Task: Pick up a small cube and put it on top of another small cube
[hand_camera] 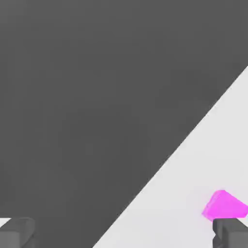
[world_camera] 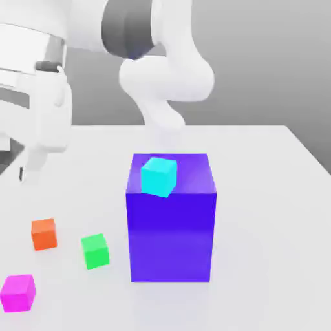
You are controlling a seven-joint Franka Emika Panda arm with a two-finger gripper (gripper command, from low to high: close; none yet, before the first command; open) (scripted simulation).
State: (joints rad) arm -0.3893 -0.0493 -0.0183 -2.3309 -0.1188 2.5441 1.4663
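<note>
Pincer (hand_camera: 123, 235) wide open, holding nothing; pink cube (world_camera: 18, 292) sits lower left on the bench (world_camera: 271, 213).

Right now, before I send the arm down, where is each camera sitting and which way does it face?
Exterior view: off the arm, raised, looking down across the white table at the big blue block with a cyan cube on top; orange cube, green cube and magenta cube lie at the exterior view's left. The arm's white links and hand show.
Hand view: on the hand, looking past the open gripper at the table edge.
Shared: the table and the magenta cube.
</note>
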